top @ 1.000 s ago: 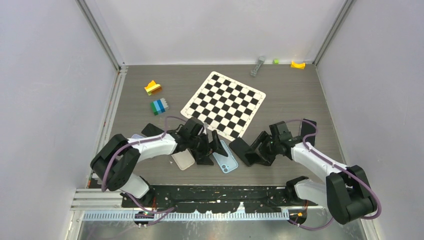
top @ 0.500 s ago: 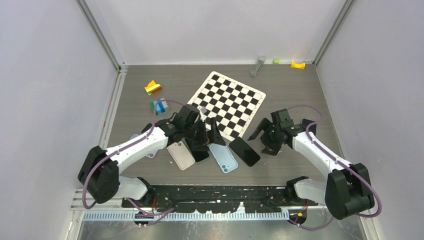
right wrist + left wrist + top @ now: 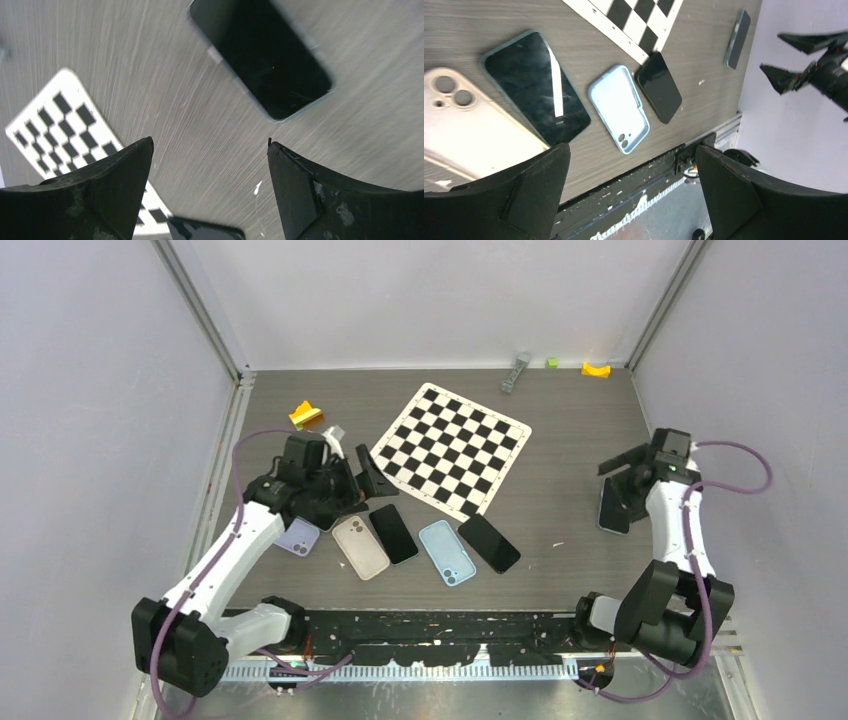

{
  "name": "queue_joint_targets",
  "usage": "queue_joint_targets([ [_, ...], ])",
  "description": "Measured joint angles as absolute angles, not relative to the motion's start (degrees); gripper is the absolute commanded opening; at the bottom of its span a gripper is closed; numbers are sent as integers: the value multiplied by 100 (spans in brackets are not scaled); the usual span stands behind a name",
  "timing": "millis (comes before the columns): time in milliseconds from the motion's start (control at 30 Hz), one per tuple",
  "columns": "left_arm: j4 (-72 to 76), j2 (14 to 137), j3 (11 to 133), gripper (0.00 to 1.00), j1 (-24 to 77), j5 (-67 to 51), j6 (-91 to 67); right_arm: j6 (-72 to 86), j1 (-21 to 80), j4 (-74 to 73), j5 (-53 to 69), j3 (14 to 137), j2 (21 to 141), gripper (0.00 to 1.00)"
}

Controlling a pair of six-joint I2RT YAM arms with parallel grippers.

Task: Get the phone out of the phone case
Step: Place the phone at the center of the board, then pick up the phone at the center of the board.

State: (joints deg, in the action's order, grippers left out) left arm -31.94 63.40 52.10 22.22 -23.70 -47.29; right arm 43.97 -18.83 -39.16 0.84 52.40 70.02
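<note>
So the light blue case (image 3: 446, 552) is lying flat on the surface (image 3: 570, 430) in the near middle. From the left wrist view it looks empty: you can see the inner rim and the camera cutout. The black phone (image 3: 489, 542) sits screen up just beside it on the right, close to the near corner of the checkerboard mat (image 3: 447, 448). The left pincer (image 3: 631, 150) is spread wide with nothing between its fingers, up off the surface over the left side near the mat's left corner. The right pincer (image 3: 210, 141) is spread wide too and not pinching anything, way over by the right edge. There's another dark phone (image 3: 612, 508) lying flat close by it, in front of its fingers rather than between them. To the left of the blue case there's a row: a dark phone with a teal edge (image 3: 394, 533), then a beige case (image 3: 360, 546) with its camera holes showing, then something lavender (image 3: 297, 536) that could be a phone or a case, honestly can't tell which. At the back there's a yellow and orange block (image 3: 306, 415) on the left, and a small grey piece (image 3: 515, 371), a tiny green bit (image 3: 551, 362) and a yellow piece (image 3: 596, 368) along the far edge.
</note>
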Motion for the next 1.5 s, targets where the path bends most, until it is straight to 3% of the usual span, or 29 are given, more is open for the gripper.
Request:
queue_joint_targets([
  [133, -3481, 6224, 5293, 100, 1559, -2565, -4394, 4386, -2775, -3900, -117, 5225, 7126, 90],
  [400, -3669, 6399, 5470, 100, 801, -3107, -3990, 4477, -3468, -3588, -211, 4676, 7859, 90],
  [567, -3662, 6580, 5470, 100, 580, -3387, -3972, 4523, -3496, -3393, -158, 4635, 8562, 90],
  [933, -3503, 6720, 5422, 100, 517, -3745, -4099, 4875, -3503, -2877, 746, 4219, 8267, 89],
  [1133, -3398, 6729, 5376, 100, 510, -3780, -4182, 5096, -3028, -2657, 1243, 4056, 8165, 90],
  [1500, -3341, 6729, 5374, 100, 462, -3824, -4182, 4274, -2412, -3472, 62, 4790, 8433, 95],
])
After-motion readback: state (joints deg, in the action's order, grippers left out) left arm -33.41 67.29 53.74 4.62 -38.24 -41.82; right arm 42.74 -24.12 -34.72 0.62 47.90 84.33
